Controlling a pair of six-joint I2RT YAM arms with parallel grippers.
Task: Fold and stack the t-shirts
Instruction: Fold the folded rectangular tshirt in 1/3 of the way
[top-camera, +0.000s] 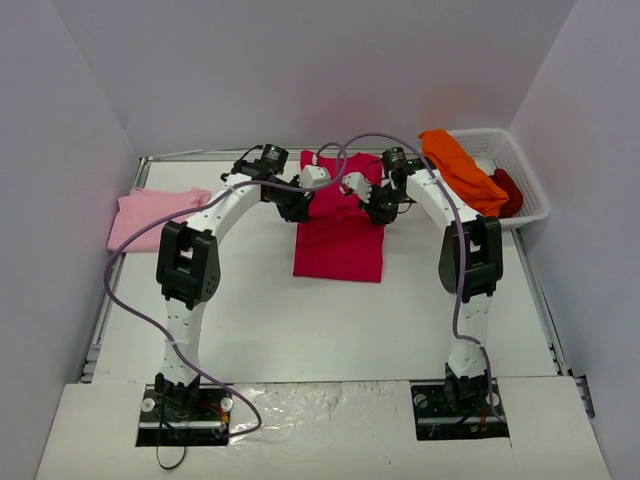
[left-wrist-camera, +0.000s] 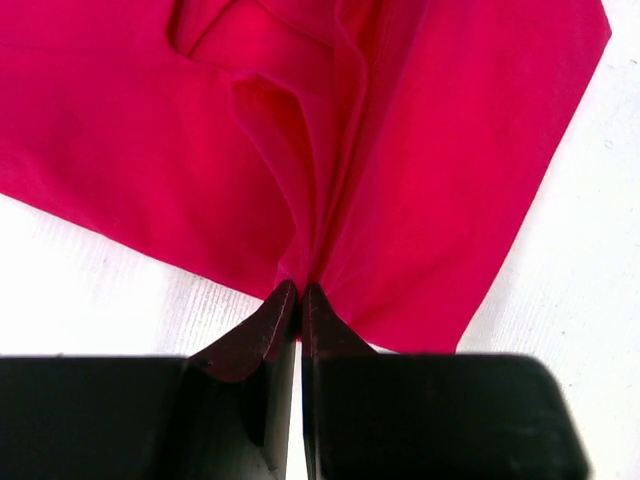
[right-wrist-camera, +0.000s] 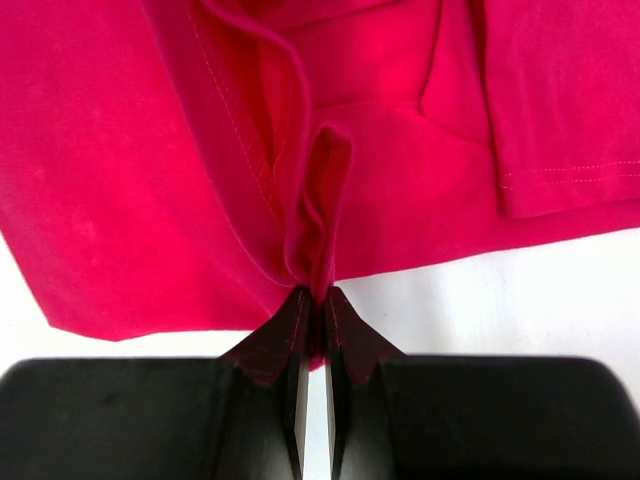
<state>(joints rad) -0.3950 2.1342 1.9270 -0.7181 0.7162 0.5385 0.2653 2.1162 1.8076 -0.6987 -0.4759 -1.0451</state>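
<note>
Both arms arch up and reach forward, wrists dipped low over the far middle of the worktop (top-camera: 330, 320). Left pincer (left-wrist-camera: 300, 292) is clenched on a bunched pleat at one edge of the crimson shirt (top-camera: 338, 250); right pincer (right-wrist-camera: 322, 295) is clenched on the opposite edge. The shirt lies as a folded strip between them. Pink shirt (top-camera: 150, 215) sits far left. Orange shirt (top-camera: 458, 165) drapes over the basket (top-camera: 535, 180), far right, with the dark red shirt (top-camera: 508, 190) inside. Plain pale walls on three sides.

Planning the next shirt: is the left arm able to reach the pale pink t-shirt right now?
Probably not yet: the left fingers are shut on the crimson t-shirt. Once they let go, likely yes: the pale pink t-shirt lies on that arm's side, with nothing seen in between.
</note>
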